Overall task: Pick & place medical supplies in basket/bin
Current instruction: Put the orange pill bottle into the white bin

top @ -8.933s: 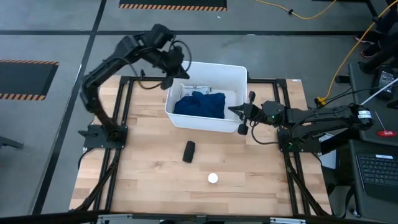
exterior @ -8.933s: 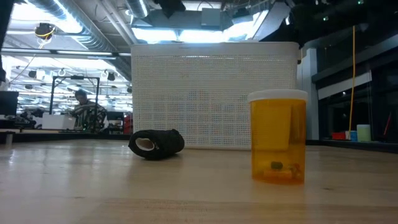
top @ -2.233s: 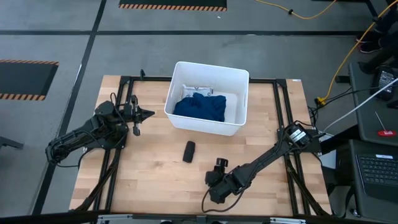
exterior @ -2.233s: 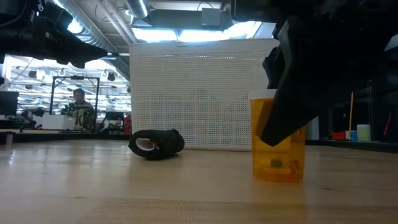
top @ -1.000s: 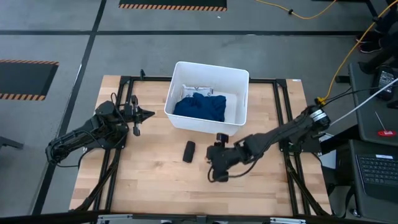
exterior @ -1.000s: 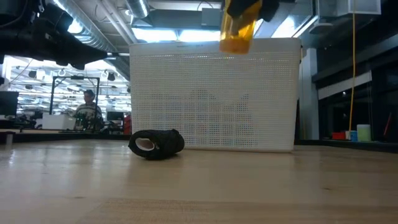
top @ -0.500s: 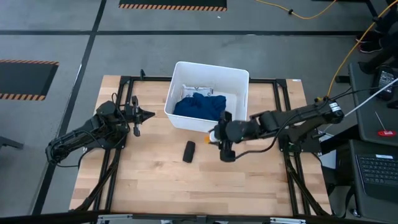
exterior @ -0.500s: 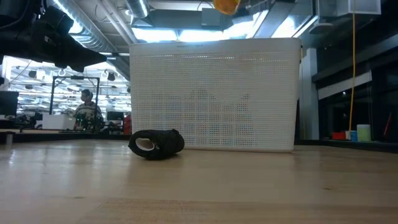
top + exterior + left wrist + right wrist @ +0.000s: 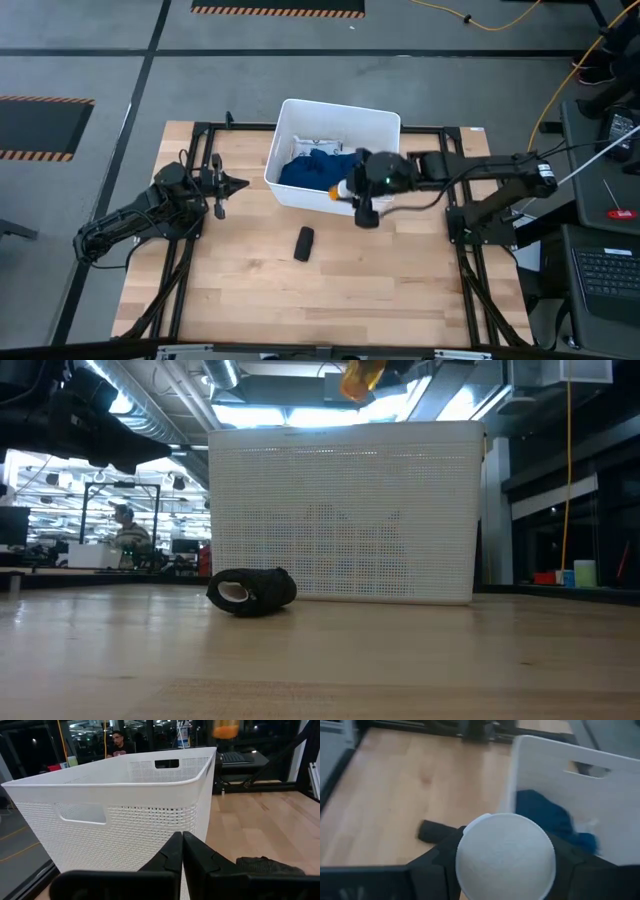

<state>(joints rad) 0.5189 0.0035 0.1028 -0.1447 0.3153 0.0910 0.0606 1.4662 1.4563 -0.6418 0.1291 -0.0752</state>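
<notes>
Right hand [image 9: 352,191]: clamped on the white-capped amber bottle [image 9: 505,855], above the tub's [image 9: 385,122] near rim.
Left hand [image 9: 222,184]: shut, parked above the surface.
Risk: early release drops bottle outside, beside the black oblong [image 9: 304,243].

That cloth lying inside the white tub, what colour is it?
Dark blue cloth; the high view, looking down into the tub, shows it best.

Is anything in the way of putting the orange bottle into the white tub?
Nothing visible. The right gripper holds the bottle above the tub's near wall, and the tub is open on top. Inside, only the blue cloth and a packet lie low.
</notes>
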